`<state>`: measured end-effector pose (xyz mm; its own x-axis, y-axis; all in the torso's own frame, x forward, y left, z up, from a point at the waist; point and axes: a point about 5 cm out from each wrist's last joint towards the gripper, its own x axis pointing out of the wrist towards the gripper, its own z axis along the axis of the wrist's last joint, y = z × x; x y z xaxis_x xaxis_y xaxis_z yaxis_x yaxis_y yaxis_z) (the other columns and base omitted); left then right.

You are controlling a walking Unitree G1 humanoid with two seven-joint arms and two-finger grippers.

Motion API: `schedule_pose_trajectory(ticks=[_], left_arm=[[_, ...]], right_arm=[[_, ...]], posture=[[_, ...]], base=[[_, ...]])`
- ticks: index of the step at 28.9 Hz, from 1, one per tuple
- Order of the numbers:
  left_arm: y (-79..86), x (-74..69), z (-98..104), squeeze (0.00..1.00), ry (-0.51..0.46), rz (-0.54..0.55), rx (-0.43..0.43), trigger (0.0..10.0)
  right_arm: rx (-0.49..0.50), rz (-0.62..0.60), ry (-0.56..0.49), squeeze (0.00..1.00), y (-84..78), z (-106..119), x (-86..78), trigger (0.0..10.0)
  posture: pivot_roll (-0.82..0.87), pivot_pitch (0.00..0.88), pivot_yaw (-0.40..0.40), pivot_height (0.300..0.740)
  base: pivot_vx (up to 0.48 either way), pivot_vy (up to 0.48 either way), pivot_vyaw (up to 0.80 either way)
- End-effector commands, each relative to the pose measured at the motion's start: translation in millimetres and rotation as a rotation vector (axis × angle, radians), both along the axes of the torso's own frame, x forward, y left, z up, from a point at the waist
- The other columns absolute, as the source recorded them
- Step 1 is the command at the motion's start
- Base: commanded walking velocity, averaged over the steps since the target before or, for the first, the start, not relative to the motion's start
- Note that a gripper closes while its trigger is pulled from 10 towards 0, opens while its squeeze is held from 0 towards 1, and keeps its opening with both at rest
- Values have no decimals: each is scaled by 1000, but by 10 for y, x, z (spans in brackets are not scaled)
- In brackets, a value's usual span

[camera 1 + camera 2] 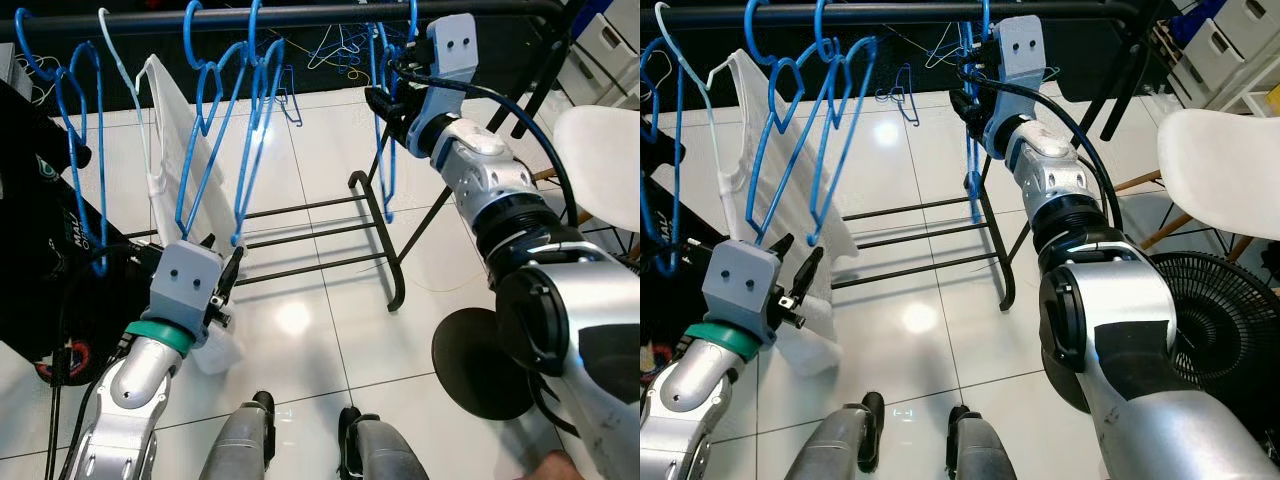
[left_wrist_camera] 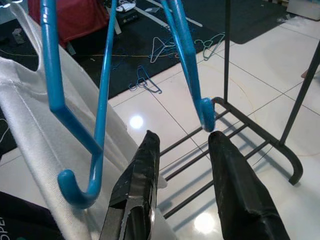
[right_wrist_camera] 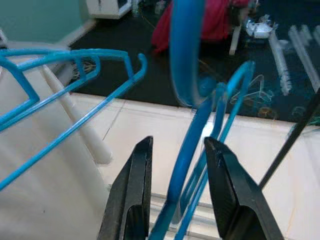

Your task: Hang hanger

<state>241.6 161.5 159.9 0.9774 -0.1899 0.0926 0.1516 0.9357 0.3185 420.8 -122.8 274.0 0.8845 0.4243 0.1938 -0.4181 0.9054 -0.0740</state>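
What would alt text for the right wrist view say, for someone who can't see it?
The right pincer has its two black fingers open around a blue hanger hanging in front of it. More blue hangers and a white garment hang to one side, above pale floor tiles.

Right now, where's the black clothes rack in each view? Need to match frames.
Left eye view: black clothes rack, rail along the top edge, foot and floor bars near centre.
Right eye view: rail along the top edge, foot near centre.
Left wrist view: upright post and curved foot, floor bars beyond the fingers.
Right wrist view: a thin black slanted bar.
Shared landmark: the blue hangers hung on its rail.
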Motion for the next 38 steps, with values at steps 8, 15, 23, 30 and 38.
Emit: schedule_pose_trajectory(ticks=[8,15,23,30,38], left_arm=[[-51,6,-84,0,34,-13,-5,10000],[-84,52,-98,0,34,-28,-11,10000],[-148,197,-122,0,51,-21,-64,10000],[-137,220,-210,0,73,-7,-60,10000],[10,304,-520,0,140,97,16,10000]], right_arm=[[-7,-7,-81,0,100,-362,-175,10000],[27,-79,-96,0,115,-749,-477,10000],[-40,-296,6,0,-63,-1761,-1113,10000],[-50,-309,99,0,-76,-1948,-1192,10000],[-63,-372,112,0,-77,-1957,-1268,10000]], posture=[[113,175,22,733],[68,160,22,733],[41,132,6,733],[45,121,1,733],[38,110,8,733]], base=[[0,0,0],[0,0,0],[0,0,0],[0,0,0],[0,0,0]])
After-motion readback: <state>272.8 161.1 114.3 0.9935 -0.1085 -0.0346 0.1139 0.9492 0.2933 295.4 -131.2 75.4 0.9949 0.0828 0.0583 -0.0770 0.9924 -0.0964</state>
